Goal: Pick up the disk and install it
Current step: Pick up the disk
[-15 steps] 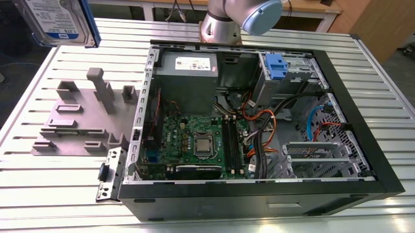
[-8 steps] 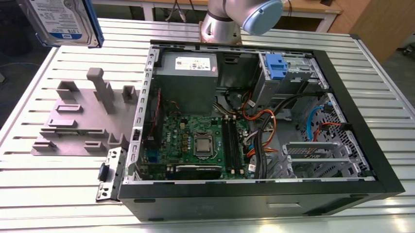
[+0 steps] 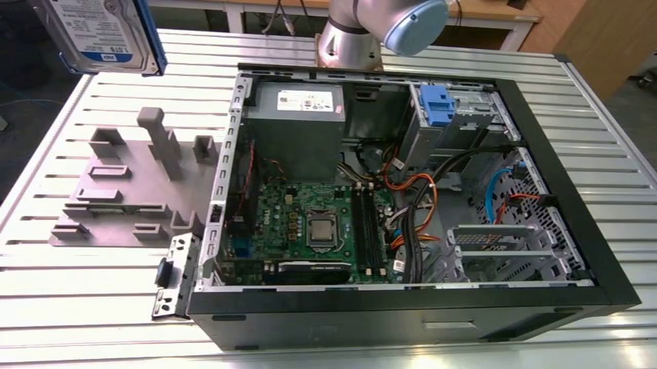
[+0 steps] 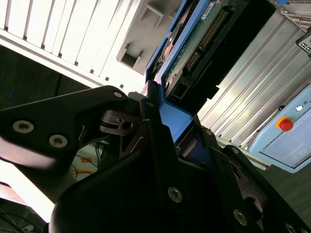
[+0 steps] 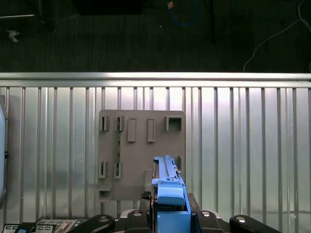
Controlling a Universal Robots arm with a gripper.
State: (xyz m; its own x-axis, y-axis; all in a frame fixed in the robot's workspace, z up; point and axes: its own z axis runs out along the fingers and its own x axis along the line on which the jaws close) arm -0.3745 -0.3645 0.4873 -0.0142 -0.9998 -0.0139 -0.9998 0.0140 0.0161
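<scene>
The disk (image 3: pixel 98 34), silver with a white-and-blue label and a blue frame, hangs in the air at the exterior view's upper left, above the slatted table and apart from the open computer case (image 3: pixel 534 154). In the second wrist view my gripper (image 4: pixel 170 116) is shut on the disk's blue-framed end, and the disk's green circuit-board side (image 4: pixel 204 39) stretches away from the black fingers (image 4: pixel 150 126). In the first wrist view the disk (image 5: pixel 167 182) shows edge-on between the fingers of my gripper (image 5: pixel 168 206), over the grey fixture plate (image 5: pixel 141 150).
A grey fixture plate (image 3: pixel 134 184) with upright slots lies on the table at the exterior view's left of the case. Inside the case are a grey power supply (image 3: pixel 298 115), a motherboard (image 3: pixel 308 223), cables and a blue clip (image 3: pixel 438 104) at the drive bay. A panel with a red button (image 4: pixel 285 124) shows.
</scene>
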